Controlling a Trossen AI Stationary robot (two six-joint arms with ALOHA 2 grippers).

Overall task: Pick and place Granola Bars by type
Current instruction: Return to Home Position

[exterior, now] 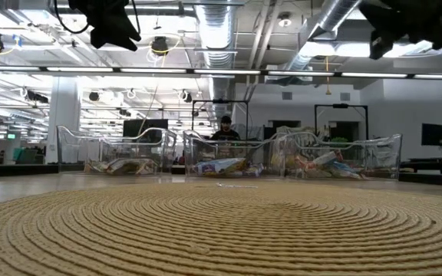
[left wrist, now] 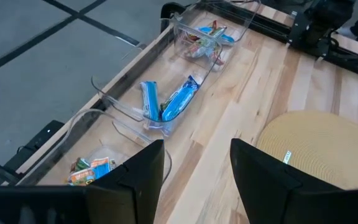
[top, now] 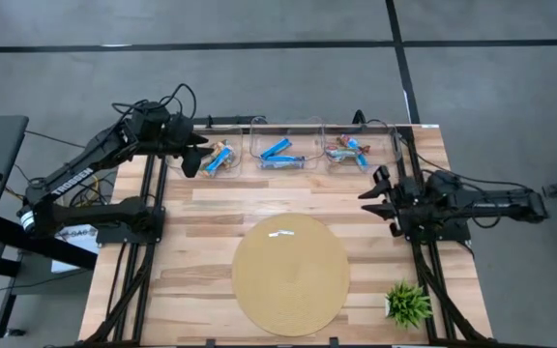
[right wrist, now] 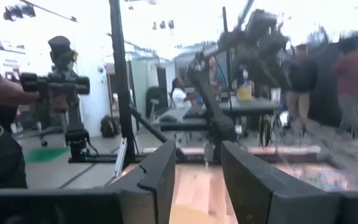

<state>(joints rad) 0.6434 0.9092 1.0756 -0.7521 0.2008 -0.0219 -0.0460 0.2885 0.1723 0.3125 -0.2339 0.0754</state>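
Observation:
Granola bars lie in three clear bins along the table's far edge. The left bin (top: pixel 222 157) holds orange and tan-green wrapped bars (left wrist: pixel 91 170). The middle bin (top: pixel 283 153) holds blue-and-white bars (left wrist: pixel 173 102). The right bin (top: pixel 348 150) holds a mix of blue and reddish bars (left wrist: pixel 205 36). My left gripper (top: pixel 195 155) hangs open in the air above the left bin, tipped down toward it, with nothing between its fingers (left wrist: pixel 143 174). My right gripper (top: pixel 379 193) is open and empty at the table's right side, pointing about level toward the left.
A round tan woven disc (top: pixel 290 274) covers the table's near middle, with a small white scrap (top: pixel 281 232) on its far part. A small green plant (top: pixel 407 303) stands at the near right corner. Bare wood lies between the disc and the bins.

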